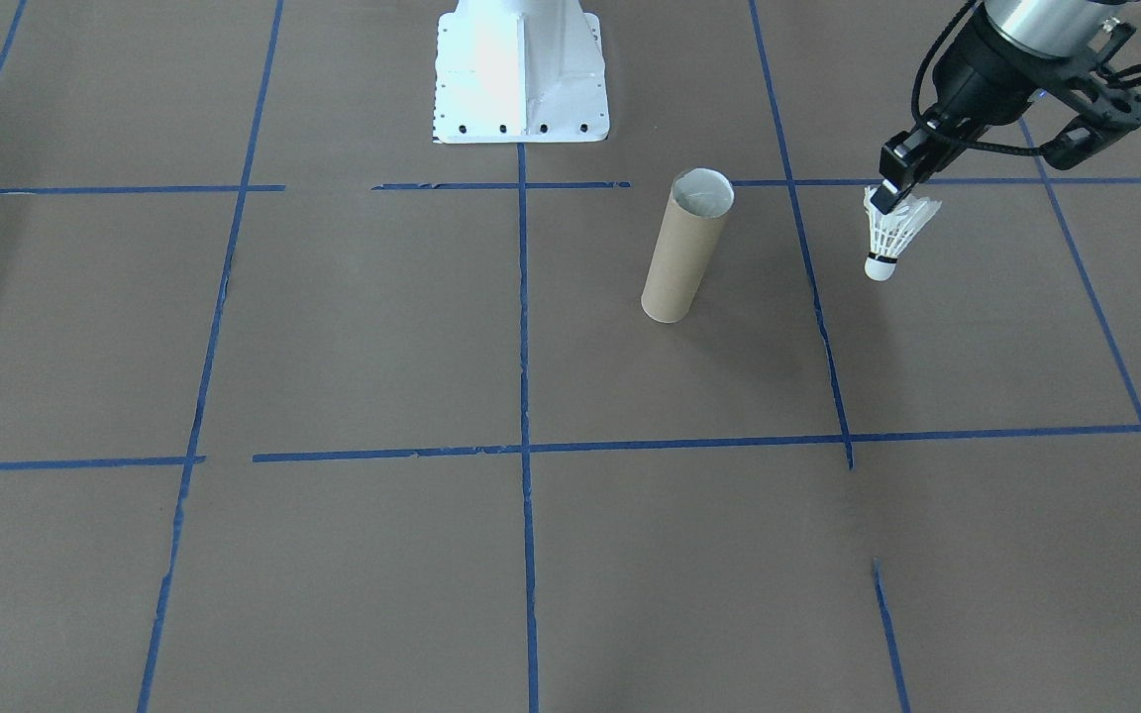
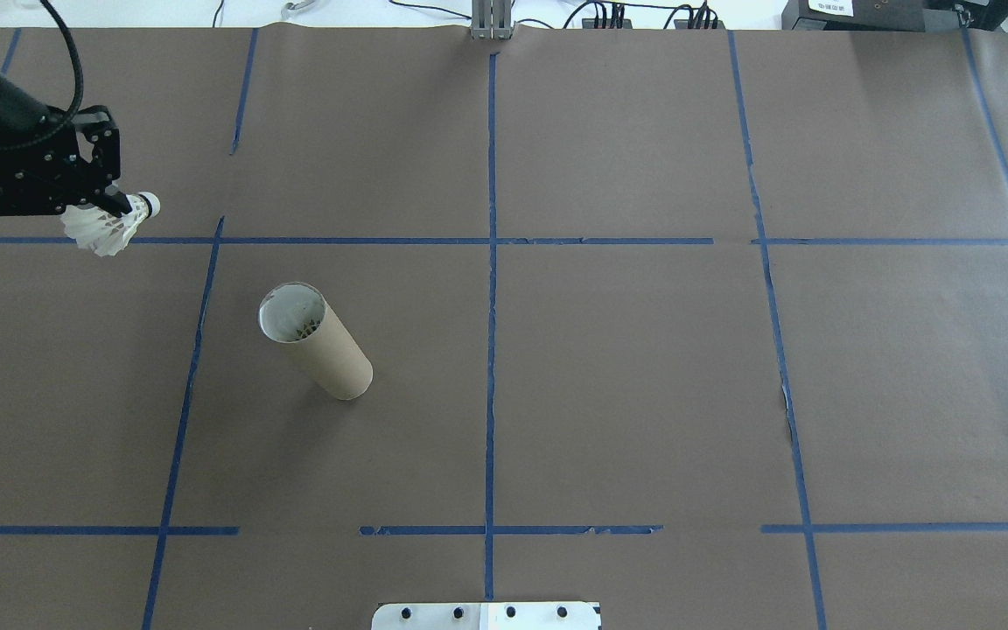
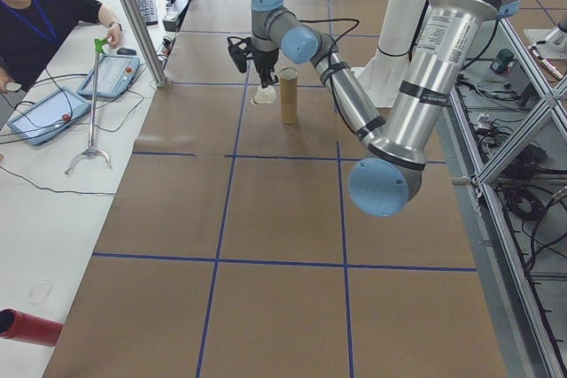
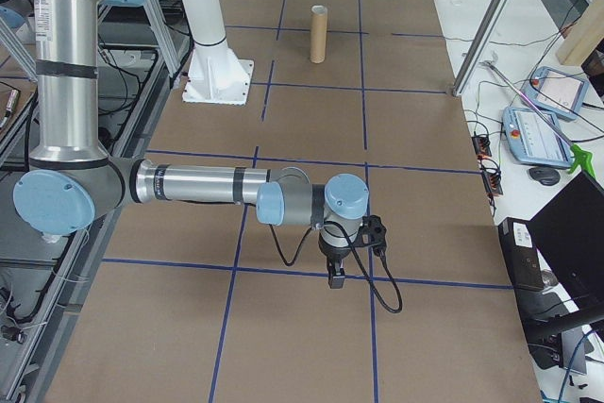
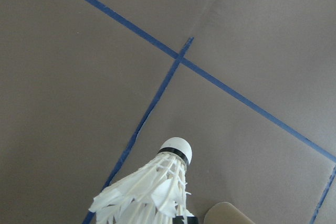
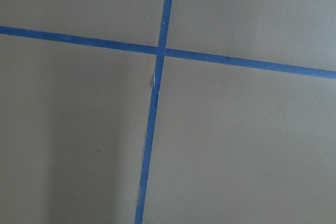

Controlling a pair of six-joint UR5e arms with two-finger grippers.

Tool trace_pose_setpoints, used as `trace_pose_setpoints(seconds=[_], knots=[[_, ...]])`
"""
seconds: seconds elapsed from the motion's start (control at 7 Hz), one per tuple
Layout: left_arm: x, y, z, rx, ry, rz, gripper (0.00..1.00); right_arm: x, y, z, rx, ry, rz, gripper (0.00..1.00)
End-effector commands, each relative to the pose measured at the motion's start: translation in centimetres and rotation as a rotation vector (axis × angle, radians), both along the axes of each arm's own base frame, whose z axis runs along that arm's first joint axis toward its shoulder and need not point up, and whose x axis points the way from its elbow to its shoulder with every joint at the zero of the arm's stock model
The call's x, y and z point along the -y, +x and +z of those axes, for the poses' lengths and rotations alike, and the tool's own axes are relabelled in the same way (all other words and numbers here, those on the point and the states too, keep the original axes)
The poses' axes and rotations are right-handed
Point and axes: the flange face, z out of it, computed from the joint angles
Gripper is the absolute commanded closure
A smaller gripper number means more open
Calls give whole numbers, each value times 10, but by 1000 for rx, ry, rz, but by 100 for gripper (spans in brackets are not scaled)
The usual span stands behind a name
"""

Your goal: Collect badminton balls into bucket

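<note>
One shuttlecock (image 1: pixel 889 238) pinched in L gripper (image 1: pixel 885 198), airborne.

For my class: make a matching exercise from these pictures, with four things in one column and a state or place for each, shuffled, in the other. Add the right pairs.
Things
1. shuttlecock
2. tube
3. left gripper
4. white base

States
a. stands upright on the table, open end up
b. bolted down at the table's edge
c. hangs cork down, clear of the table
d. pinches the feather skirt

Pairs: 1-c, 2-a, 3-d, 4-b
</note>
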Motion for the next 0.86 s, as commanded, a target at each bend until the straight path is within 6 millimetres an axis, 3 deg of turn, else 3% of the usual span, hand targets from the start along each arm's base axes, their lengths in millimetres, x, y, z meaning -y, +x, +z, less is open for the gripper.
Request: trace_pose_setpoints(seconds=[0.0, 0.29, 0.43, 0.71], knots=[[-6, 10, -77, 87, -42, 30, 100, 0, 0, 0, 0, 0, 0, 0], [-28, 47, -116, 107, -63, 116, 100, 0, 0, 0, 0, 0, 0, 0], [-31, 76, -124, 119, -78, 166, 100, 0, 0, 0, 0, 0, 0, 0], [-32, 108, -123, 140, -100, 213, 100, 0, 0, 0, 0, 0, 0, 0]])
